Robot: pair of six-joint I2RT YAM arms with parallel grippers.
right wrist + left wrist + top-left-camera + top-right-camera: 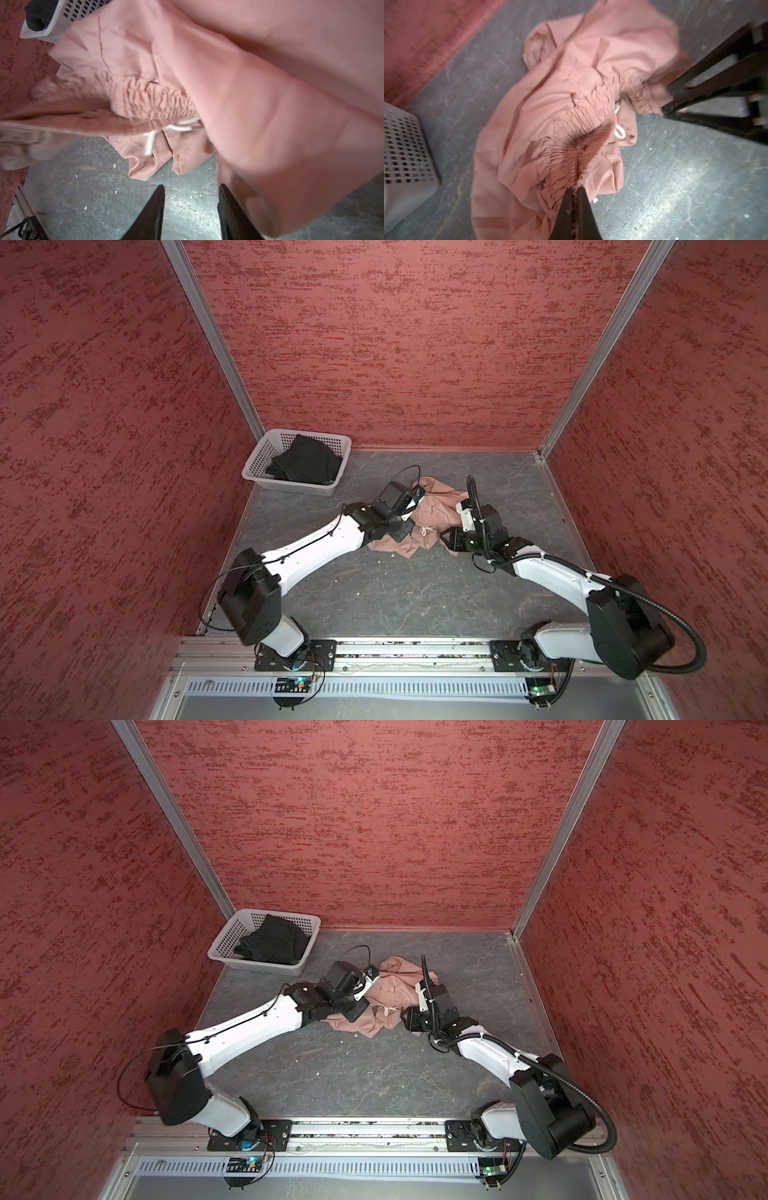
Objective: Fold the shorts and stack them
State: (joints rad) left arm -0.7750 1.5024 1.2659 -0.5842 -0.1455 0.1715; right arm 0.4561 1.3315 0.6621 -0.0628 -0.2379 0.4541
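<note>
The left hand [574,188] is clenched on the gathered waistband [591,116] of the pink shorts [434,512], which lie crumpled in the middle of the surface [395,593], probably so they can be lifted and spread for folding. The right hand [192,187] is released, jaws apart over bare surface with cloth against one finger, seemingly poised for a second hold. The black shorts [305,462] sit bunched in the basket [291,488]. Blur and bunching hide the pink legs, and in both top views the wrists cover the fingertips.
</note>
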